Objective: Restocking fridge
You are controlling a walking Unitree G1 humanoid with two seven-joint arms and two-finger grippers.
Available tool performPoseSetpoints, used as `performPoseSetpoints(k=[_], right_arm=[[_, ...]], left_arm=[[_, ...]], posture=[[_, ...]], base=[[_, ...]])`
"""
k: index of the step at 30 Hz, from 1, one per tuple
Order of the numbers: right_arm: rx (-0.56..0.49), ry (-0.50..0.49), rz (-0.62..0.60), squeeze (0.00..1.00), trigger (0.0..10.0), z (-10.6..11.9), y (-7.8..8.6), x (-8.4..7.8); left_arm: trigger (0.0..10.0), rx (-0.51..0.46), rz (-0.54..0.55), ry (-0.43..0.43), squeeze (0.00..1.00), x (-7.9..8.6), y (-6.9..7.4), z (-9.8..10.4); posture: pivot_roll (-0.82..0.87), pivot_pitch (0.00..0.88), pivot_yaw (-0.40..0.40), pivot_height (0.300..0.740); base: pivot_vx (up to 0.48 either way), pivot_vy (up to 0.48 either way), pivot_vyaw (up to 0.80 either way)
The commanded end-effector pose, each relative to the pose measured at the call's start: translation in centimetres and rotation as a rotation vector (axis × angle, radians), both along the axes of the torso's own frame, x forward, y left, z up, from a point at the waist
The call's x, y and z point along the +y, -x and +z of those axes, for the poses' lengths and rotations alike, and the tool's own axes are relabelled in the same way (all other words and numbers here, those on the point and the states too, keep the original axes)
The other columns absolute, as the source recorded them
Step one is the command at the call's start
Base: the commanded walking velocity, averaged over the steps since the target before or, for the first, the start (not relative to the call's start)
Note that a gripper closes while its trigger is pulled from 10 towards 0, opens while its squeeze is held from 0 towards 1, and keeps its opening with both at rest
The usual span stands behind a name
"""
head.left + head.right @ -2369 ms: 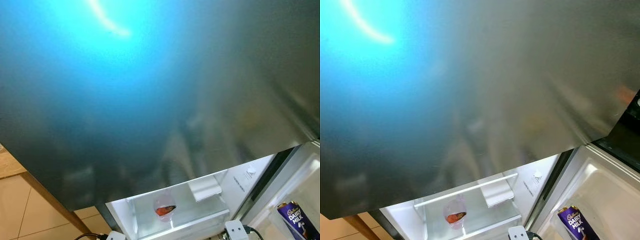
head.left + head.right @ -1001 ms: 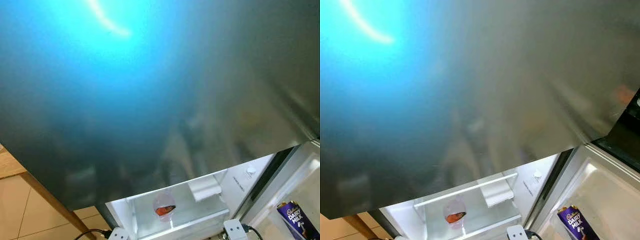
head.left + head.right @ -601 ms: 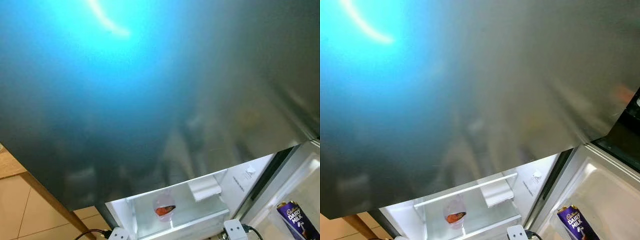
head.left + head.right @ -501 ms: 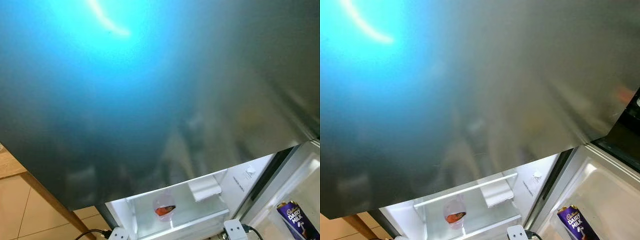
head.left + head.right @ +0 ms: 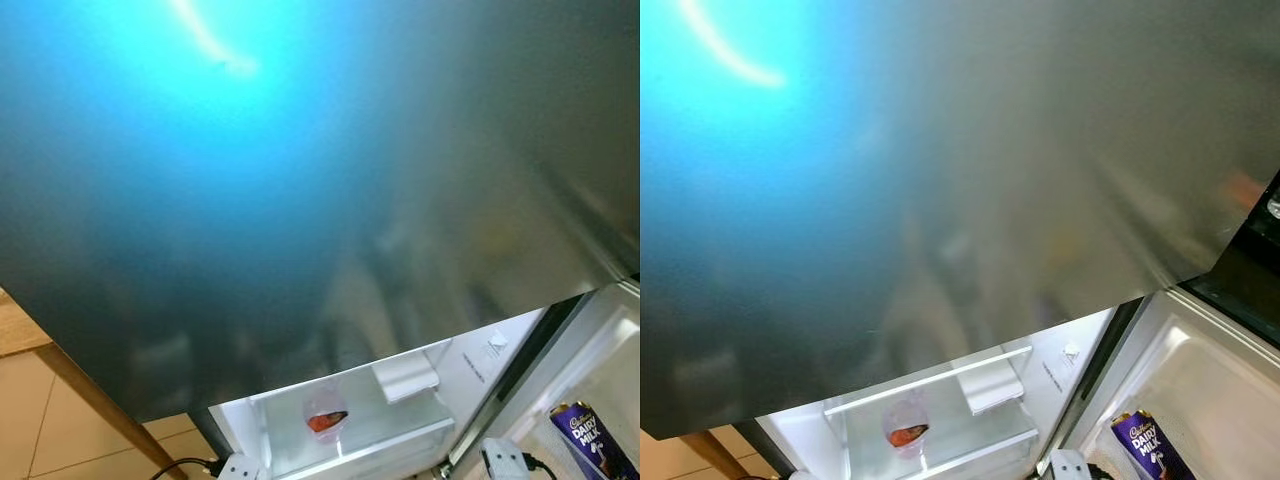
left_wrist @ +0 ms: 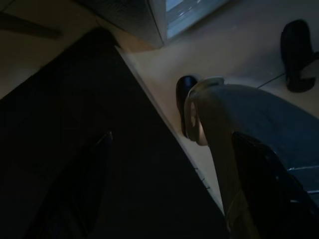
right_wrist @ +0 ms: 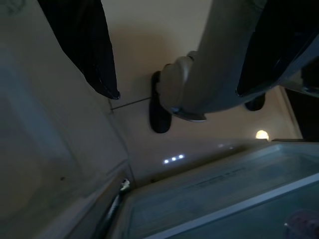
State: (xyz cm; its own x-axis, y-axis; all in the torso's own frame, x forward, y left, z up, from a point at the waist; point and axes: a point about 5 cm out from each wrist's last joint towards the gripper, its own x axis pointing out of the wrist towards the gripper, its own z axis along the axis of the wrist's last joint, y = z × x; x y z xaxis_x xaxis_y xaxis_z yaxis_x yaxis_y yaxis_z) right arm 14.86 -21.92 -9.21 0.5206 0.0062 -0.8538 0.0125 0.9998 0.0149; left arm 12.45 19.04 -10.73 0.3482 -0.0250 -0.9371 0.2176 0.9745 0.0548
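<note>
- Fingers (image 6: 264,174) of the left gripper (image 6: 172,135) are held apart with nothing between them; the gripper is hung low over the pale tiled floor (image 6: 234,55), beside the robot's own grey leg (image 6: 224,114).
- Fingers (image 7: 84,40) of the right gripper (image 7: 178,93) are likewise spread and empty, and are pointed down past the lit lower compartment (image 7: 224,194) of the fridge.
- The right arm's white wrist unit (image 5: 505,458) has been shifted rightward, towards the open door's shelf, since half a second ago; the left arm's white wrist unit (image 5: 235,467) has been left where it was.
- Inside the white lower compartment, a clear pink cup with something orange-red in it (image 5: 326,418) is seen standing on a shelf, and a purple Dairy Milk chocolate bar (image 5: 592,440) is lodged in the door shelf.
- Above, the brushed grey steel upper door (image 5: 350,200) is kept shut.
- No item is being carried, so the shift is judged a repositioning, not a placement; restocking appears barely begun.
</note>
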Motion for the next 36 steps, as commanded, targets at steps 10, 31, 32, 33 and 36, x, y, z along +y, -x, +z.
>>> performPoseSetpoints(k=[10, 31, 32, 33, 36], right_arm=[[-0.005, -0.011, -0.067, 0.00, 10.0, -0.2, 0.2, 0.3], [-0.006, -0.008, -0.070, 0.00, 10.0, -0.2, 0.1, 0.4], [-0.006, -0.008, -0.070, 0.00, 10.0, -0.2, 0.1, 0.4], [-0.008, -0.010, -0.053, 0.00, 10.0, -0.1, 0.0, 0.6], [-0.004, -0.027, 0.010, 0.00, 10.0, -0.2, -0.1, 1.4]], left_arm=[[10.0, 0.028, 0.131, -0.048, 0.00, 3.6, 1.2, 0.3], [10.0, -0.011, 0.120, -0.019, 0.00, 2.3, -0.1, 0.4], [10.0, -0.011, 0.120, -0.019, 0.00, 2.3, -0.1, 0.4], [10.0, -0.016, 0.126, -0.016, 0.00, 2.2, -0.2, 0.4], [10.0, -0.014, 0.119, -0.007, 0.00, 1.8, -0.3, 0.3]], posture=[[-0.05, 0.000, 0.001, 0.740], [-0.06, 0.000, -0.022, 0.740], [-0.06, 0.000, -0.022, 0.740], [-0.06, 0.000, -0.022, 0.740], [-0.06, 0.000, -0.015, 0.740]], base=[[0.000, 0.000, 0.00], [0.000, 0.000, 0.00], [0.000, 0.000, 0.00], [0.000, 0.000, 0.00], [0.000, 0.000, 0.00]])
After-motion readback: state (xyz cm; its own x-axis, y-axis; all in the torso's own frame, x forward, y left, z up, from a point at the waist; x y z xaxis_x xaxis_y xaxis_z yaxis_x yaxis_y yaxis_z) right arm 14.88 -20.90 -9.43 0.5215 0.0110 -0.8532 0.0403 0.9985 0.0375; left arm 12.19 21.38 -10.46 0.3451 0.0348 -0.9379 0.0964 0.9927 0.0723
